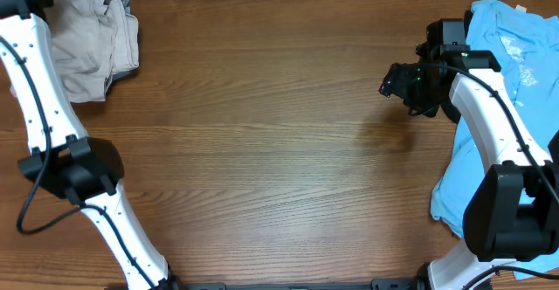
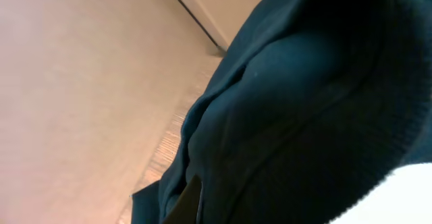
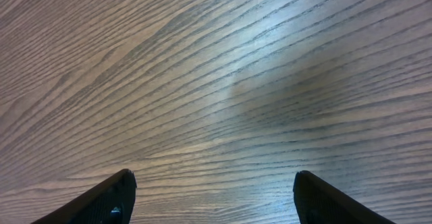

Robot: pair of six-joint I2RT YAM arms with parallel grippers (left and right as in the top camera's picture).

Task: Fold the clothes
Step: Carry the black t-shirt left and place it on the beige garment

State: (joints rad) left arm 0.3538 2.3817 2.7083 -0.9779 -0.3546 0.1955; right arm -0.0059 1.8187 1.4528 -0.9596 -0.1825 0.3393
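Clenched tight at the left end effector, out past the far-left corner of the counter (image 1: 262, 150) and off the overhead view. Judging by the left wrist view, gripping the black shirt (image 2: 304, 102): dark cloth across most of the lens, bunched and hanging, with pale wall panels and a strip of wood behind. Released and wide at the right end effector (image 3: 214, 204), hovering empty over bare wood near the right edge, just beside the blue tee (image 1: 515, 72). Cream garment (image 1: 87, 50) heaped in the far-left corner, beside the left arm (image 1: 35, 89).

Step in hand, most likely: laying the black shirt on the cream garment in the far-left corner. To do it well, lift high enough to clear the cream garment and the counter edge, and lay down flat rather than dropping in a wad. Then bring the right end effector across to take a second edge and pull the cloth taut before any fold. Keep off the blue tee while crossing.

Hard to make out: the pinch itself, the left fingers, the part of the shirt gripped, the amount of cloth hanging below. No neck label in sight. White patch at the lower right of the left wrist view: not identifiable. Blue tee cut off by the right side of the overhead view.
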